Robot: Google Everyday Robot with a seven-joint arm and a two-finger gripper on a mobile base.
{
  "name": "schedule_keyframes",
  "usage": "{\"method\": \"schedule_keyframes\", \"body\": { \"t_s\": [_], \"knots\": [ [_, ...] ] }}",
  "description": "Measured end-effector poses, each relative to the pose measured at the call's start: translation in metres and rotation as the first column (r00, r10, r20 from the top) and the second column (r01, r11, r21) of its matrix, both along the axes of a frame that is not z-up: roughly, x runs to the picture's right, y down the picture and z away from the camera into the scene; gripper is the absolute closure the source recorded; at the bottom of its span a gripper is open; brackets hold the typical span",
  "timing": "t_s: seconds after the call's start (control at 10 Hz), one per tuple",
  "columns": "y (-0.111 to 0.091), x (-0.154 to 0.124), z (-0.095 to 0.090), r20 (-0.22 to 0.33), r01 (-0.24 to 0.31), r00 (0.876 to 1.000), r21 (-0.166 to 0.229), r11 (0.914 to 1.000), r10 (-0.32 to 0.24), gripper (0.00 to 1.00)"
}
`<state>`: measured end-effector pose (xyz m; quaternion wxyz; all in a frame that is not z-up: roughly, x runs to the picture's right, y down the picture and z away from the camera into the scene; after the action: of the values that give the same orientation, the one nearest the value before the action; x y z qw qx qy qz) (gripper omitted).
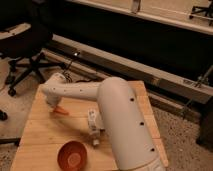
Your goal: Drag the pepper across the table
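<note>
The pepper is small, orange-red and tapered, and lies on the left half of the light wooden plank table. My white arm reaches from the lower right across the table to the far left. My gripper is at the arm's end, pointing down, right over the pepper's left end and touching it or nearly so. The arm's wrist sits above the gripper's tips.
A round orange-red bowl stands near the table's front edge. A small white upright object stands mid-table beside my arm. A black office chair is on the floor to the far left. A dark rail runs behind the table.
</note>
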<state>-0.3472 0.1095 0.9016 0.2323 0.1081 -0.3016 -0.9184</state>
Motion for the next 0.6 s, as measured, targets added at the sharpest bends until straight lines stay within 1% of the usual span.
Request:
{"method": "schedule_keyframes", "body": {
  "t_s": [0.3,0.6],
  "knots": [
    [0.013,-0.024,-0.015,0.041,0.047,0.998,0.004,0.9989,-0.047,0.72],
    [0.028,-0.049,-0.032,0.084,0.096,0.992,0.011,0.9953,-0.097,0.72]
  ]
}}
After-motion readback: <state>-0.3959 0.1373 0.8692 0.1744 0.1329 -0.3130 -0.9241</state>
